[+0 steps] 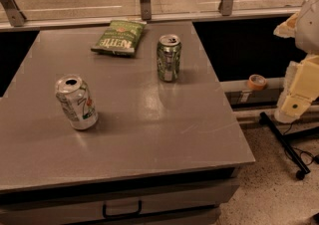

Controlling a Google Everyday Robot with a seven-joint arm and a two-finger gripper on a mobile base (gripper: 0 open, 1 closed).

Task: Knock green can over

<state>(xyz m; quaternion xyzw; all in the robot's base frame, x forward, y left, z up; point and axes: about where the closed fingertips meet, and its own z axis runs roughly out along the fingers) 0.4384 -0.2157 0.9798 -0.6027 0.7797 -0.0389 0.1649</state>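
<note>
The green can (169, 57) stands upright on the grey table (149, 134), towards the back and right of the middle. It is dark green with a silver top and a pale label patch. My gripper (297, 92) hangs at the far right edge of the view, off the table's right side and well apart from the can, pale cream in colour.
A white-silver can (76, 102) with red and green marks stands at the left of the table. A flat green chip bag (118, 37) lies at the back. A roll of orange tape (256, 81) rests on a ledge at the right. A black stand's legs (286, 144) are on the floor.
</note>
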